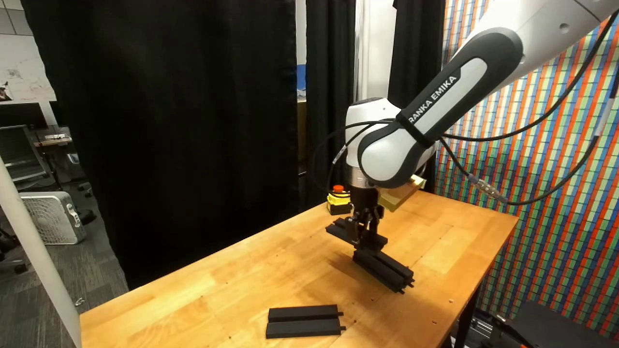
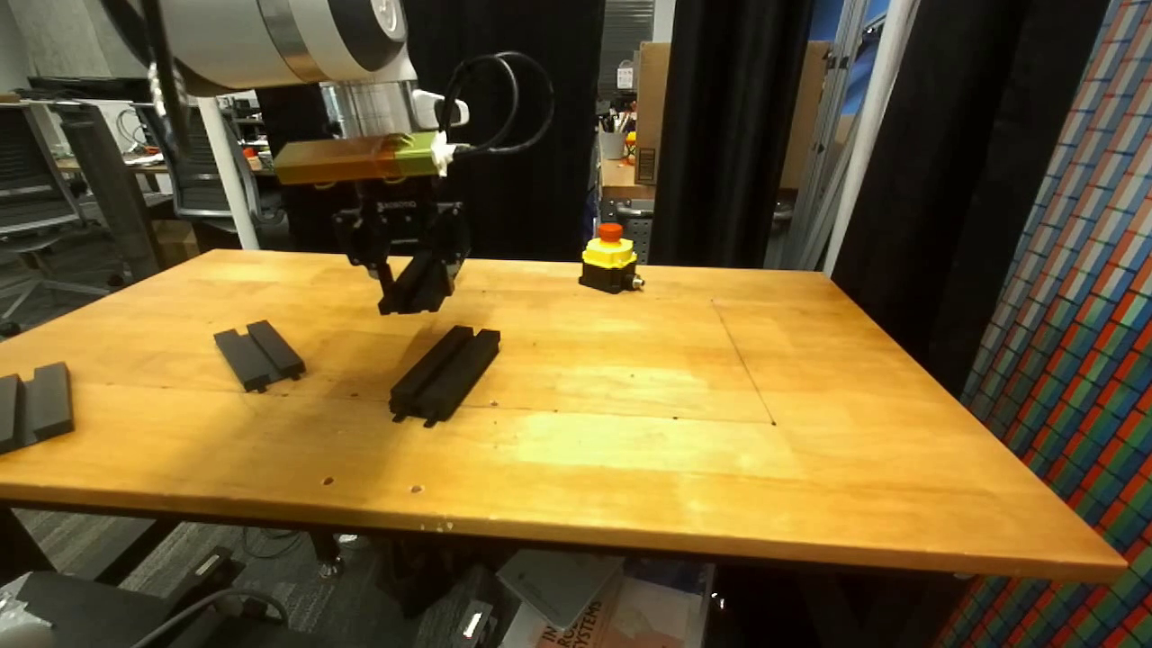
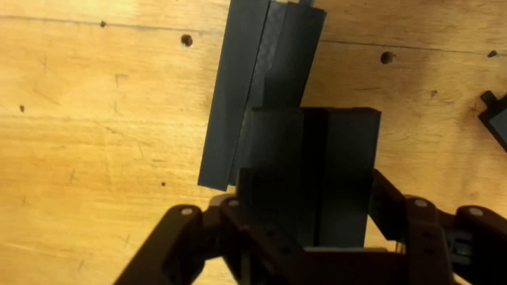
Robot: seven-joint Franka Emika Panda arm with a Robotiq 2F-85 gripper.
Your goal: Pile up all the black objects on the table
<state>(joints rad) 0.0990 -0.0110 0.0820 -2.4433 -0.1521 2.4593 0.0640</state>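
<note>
My gripper point(image 1: 363, 233) is shut on a grooved black plate point(image 2: 412, 301), its fingers on the plate's two long sides in the wrist view point(image 3: 352, 138). The held plate hangs above the table point(image 2: 630, 468). Below it, a black plate point(image 2: 445, 373) with a grooved top lies on the table; it looks thick, and I cannot tell if it is a stack. The held plate hides part of it in the wrist view point(image 3: 237, 99). Another black plate point(image 2: 259, 354) lies apart, also in an exterior view point(image 1: 304, 321). One more point(image 2: 49, 405) is cut by the frame's edge. No separate small black block shows.
A red-and-yellow button on a black base point(image 2: 609, 261) stands near the table's far edge, also in an exterior view point(image 1: 338, 200). Black curtains point(image 1: 169, 121) hang behind the table. Cables point(image 2: 504, 99) loop from the wrist.
</note>
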